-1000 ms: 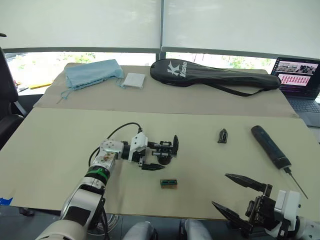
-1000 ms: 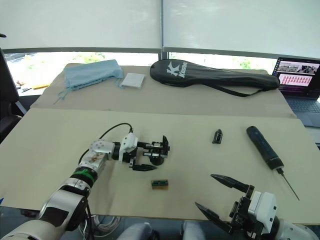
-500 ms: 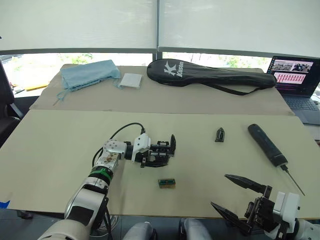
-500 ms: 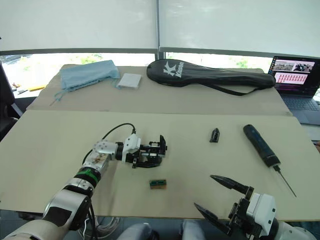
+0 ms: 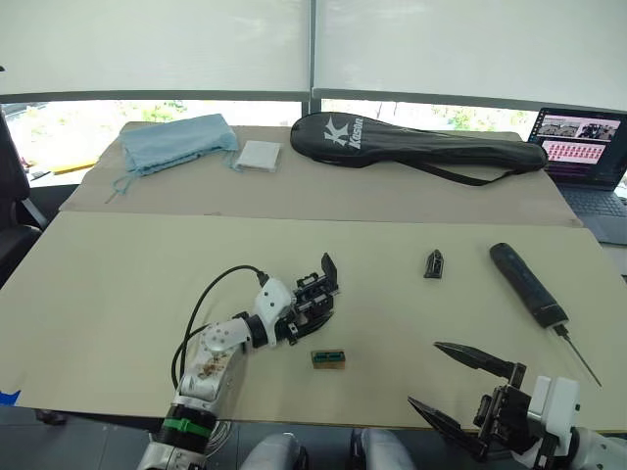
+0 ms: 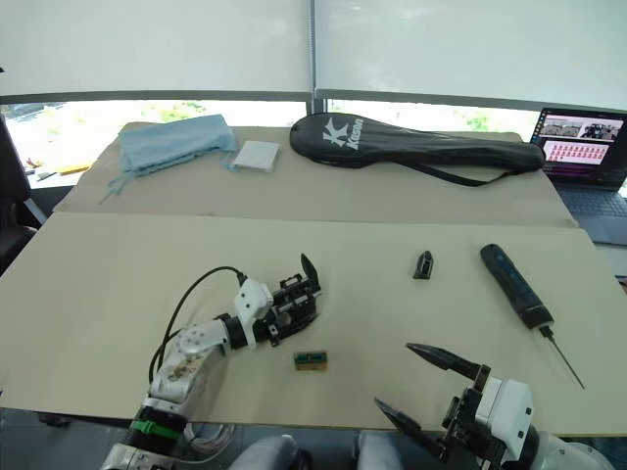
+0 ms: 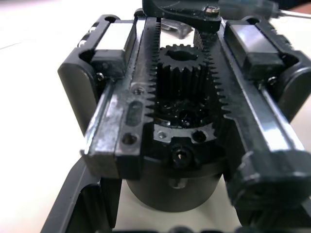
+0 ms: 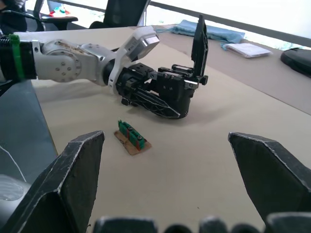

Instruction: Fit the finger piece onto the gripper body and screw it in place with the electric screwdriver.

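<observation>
The left pincer (image 5: 297,315) is clamped on the gripper body (image 5: 313,299), low on its dark round base, with that body's one fitted finger pointing up and away from the robot; the left wrist view looks straight into the exposed rack rails and central pinion gear, so the mechanism faces the arm. The right pincer (image 5: 468,387) hangs spread wide and empty over the near right edge of the worktop (image 5: 118,284), holding nothing. Just beside the gripper body, on the robot's side, lies a small green-brown box (image 5: 328,358). Further right, well apart from both pincers, the finger piece (image 5: 434,263) lies on the worktop, and beyond it the electric screwdriver (image 5: 530,287) lies with its thin bit pointing toward the near right corner. Across the back sit a black racket bag (image 5: 421,152), a blue cloth (image 5: 176,142) and a laptop (image 5: 586,147). The gripper body looks dense and rigid, best held by its solid base, clear of the greasy-looking gear teeth and sliding rails. The finger piece seems light, hard and smooth, likely to skid or tip when nipped, so the wider base is the sounder place to take it
</observation>
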Controlling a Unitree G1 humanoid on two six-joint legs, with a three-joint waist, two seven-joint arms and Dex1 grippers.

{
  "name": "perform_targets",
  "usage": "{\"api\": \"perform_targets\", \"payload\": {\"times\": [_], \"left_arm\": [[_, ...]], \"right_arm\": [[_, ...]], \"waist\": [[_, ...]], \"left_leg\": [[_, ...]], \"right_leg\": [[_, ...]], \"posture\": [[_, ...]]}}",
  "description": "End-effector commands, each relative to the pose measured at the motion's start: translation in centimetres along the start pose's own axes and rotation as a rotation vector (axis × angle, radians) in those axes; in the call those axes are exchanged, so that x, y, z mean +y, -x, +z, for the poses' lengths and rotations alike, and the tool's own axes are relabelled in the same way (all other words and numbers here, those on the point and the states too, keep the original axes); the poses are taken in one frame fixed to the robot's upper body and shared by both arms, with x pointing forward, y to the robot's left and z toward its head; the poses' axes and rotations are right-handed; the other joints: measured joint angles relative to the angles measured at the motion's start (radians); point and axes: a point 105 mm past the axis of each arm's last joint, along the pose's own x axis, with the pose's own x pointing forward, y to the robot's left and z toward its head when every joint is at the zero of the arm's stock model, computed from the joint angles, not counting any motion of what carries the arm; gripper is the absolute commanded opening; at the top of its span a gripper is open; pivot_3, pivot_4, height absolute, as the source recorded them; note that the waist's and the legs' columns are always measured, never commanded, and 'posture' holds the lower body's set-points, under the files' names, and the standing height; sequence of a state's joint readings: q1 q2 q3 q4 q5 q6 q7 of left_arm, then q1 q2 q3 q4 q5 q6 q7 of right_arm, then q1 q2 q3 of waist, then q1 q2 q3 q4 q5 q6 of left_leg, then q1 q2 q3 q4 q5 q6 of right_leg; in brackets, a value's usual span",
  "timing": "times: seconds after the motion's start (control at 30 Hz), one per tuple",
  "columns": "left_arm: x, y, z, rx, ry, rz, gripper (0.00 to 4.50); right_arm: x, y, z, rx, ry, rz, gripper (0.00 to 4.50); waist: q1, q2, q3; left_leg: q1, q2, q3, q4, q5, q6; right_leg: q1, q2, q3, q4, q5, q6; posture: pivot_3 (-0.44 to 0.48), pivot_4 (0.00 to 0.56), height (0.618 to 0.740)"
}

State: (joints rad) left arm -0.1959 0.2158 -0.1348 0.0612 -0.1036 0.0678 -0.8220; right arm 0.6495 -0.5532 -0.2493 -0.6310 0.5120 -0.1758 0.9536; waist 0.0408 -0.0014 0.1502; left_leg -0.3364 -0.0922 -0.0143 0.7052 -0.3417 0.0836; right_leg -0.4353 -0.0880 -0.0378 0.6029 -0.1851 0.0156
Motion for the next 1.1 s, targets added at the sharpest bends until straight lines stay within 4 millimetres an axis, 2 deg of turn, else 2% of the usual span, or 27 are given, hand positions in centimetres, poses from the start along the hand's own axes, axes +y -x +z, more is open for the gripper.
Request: {"api": "perform_targets", "payload": {"times": [0.03, 0.3, 0.37, 0.47, 0.8, 0.93, 1.1], "left_arm": [[0.3, -0.4, 1.8, -0.054, -0.073, 0.088, 2.37], [0.4, -1.0, 0.8, -0.015, -0.008, 0.119, 2.37], [0.2, -1.0, 0.6, 0.000, 0.008, 0.106, 3.39], [0.2, -0.4, 0.3, 0.021, 0.013, 0.100, 4.49], [2.3, 2.5, -0.6, 0.086, 0.035, 0.040, 4.49], [3.5, 3.7, 0.2, 0.088, -0.030, -0.189, 4.49], [5.3, 3.5, -0.2, 0.123, -0.092, -0.289, 4.49]], "right_arm": [[0.3, -0.3, 1.2, -0.034, 0.034, 0.021, 4.50], [-0.3, -0.7, 1.3, -0.043, 0.050, 0.044, 4.50], [-0.2, -0.7, 1.3, -0.044, 0.045, 0.049, 4.50], [0.2, -0.7, 1.2, -0.042, 0.032, 0.054, 4.50], [0.2, -1.0, 1.3, -0.049, 0.026, 0.049, 4.50], [0.1, -1.1, 1.4, -0.049, 0.025, 0.046, 4.50], [-0.2, -1.1, 1.4, -0.045, 0.028, 0.045, 4.50]], "waist": [[0.002, 0.000, 0.000], [0.001, 0.000, 0.000], [0.003, 0.000, 0.000], [0.002, 0.000, 0.000], [-0.014, 0.000, 0.000], [-0.016, 0.000, 0.000], [-0.016, 0.000, 0.000]], "left_leg": [[0.000, 0.000, 0.000, 0.000, 0.000, 0.000], [0.001, 0.000, 0.000, 0.000, 0.000, -0.001], [0.001, 0.000, 0.000, 0.000, 0.001, -0.001], [0.001, 0.000, 0.000, 0.000, 0.001, 0.000], [0.003, 0.000, 0.000, 0.000, 0.002, -0.003], [0.003, 0.000, 0.000, 0.000, 0.003, -0.005], [0.003, 0.000, 0.000, 0.000, 0.004, -0.005]], "right_leg": [[0.000, 0.000, 0.000, 0.000, 0.000, 0.000], [0.000, 0.000, 0.000, 0.002, 0.000, 0.000], [0.000, 0.000, 0.000, 0.002, 0.000, 0.000], [0.000, 0.000, 0.000, 0.003, 0.000, 0.000], [-0.001, 0.000, 0.000, 0.008, -0.002, -0.004], [-0.001, 0.000, -0.001, 0.009, -0.002, -0.004], [-0.001, 0.001, -0.001, 0.009, -0.002, -0.005]], "posture": [[0.000, 0.150, 0.740], [0.000, 0.150, 0.740], [0.000, 0.150, 0.740], [0.000, 0.150, 0.740], [0.000, 0.150, 0.740], [0.000, 0.150, 0.740], [0.000, 0.150, 0.740]]}}
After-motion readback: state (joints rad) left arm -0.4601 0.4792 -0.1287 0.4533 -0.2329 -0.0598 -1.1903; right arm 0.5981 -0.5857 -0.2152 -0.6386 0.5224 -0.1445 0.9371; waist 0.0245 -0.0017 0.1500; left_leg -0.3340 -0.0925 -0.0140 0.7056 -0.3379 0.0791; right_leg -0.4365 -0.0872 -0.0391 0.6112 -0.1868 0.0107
